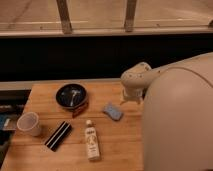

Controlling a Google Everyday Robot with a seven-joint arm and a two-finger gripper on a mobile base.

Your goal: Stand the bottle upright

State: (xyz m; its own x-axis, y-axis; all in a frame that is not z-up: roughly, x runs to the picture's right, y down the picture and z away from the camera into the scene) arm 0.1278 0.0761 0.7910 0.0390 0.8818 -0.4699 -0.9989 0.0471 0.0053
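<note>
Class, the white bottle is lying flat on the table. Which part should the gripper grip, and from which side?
Probably the labelled middle of the bottle, from above, closing across its narrow width: it lies flat, cap toward the bowl, long sides free. The gripper is in view at right, part-open above the table.

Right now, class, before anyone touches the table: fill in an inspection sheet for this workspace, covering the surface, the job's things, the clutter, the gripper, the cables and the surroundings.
Surface: wooden table, bare wood at the front.
Job's things: bottle lying on its side, cap pointing toward the far edge; not yet upright.
Clutter: dark bowl at the back; white cup upright at the left; black bar lying left of the bottle, apart from it; blue pad right of the bowl.
Gripper: part-open above the table, on the cream arm at the right.
Cables: nothing seen.
Surroundings: dark wall behind the table; window posts above.
</note>
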